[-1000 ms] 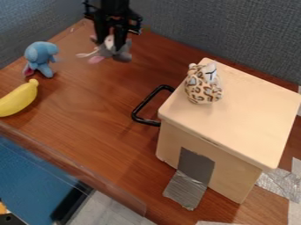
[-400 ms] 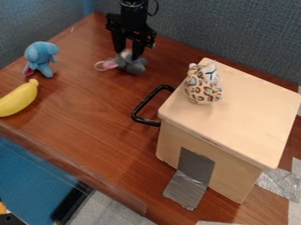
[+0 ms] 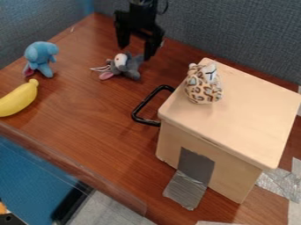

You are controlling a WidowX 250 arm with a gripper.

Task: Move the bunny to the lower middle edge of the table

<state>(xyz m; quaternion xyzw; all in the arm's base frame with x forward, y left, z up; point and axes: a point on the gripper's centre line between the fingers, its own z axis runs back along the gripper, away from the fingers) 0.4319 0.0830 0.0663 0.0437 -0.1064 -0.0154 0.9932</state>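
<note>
Nearest me stands a pale, square wooden box (image 3: 247, 114), a spotted cream plush (image 3: 203, 90) on top, then a curved yellow banana (image 3: 19, 99). Beyond them the grey plush bunny (image 3: 130, 69) lies on the reddish-brown wooden table (image 3: 88, 127), near the released black two-finger gripper (image 3: 136, 51).

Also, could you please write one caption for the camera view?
The open gripper hangs by the grey bunny lying on the brown table.

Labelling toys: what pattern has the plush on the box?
The plush has dark leopard spots on cream; camera view.
</note>
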